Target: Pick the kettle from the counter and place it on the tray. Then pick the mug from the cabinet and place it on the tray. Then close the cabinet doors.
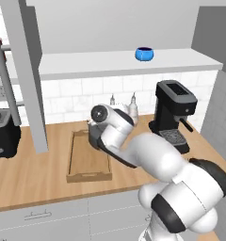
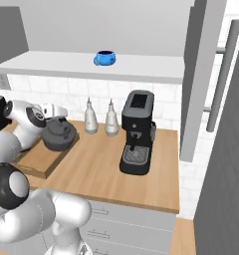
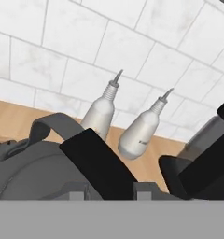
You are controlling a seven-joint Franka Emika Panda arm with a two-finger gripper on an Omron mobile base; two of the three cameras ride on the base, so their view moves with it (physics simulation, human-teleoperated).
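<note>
Dark grey and round, the kettle [image 2: 59, 135] is at the far right end of the tray [image 1: 86, 162]. In the hand view the kettle body [image 3: 34, 172] is very close, with its arched handle on top. The gripper [image 3: 139, 175] is right at this handle: one of the fingers [image 3: 100, 163] lies against the kettle and the other is beside it, but the fingers are open, not closed on the handle.

The wooden tray lies on the light-brown worktop [image 1: 35, 181], with its long side going away from the robot. Near the kettle, two pale bottles [image 2: 100, 118] stand against the tiled wall, and a black coffee machine [image 2: 137, 132] stands further to the right. The blue mug [image 1: 144, 53] sits on the pale shelf of the cabinet [image 2: 91, 67] above. The cabinet doors [image 1: 25, 75] are open.
</note>
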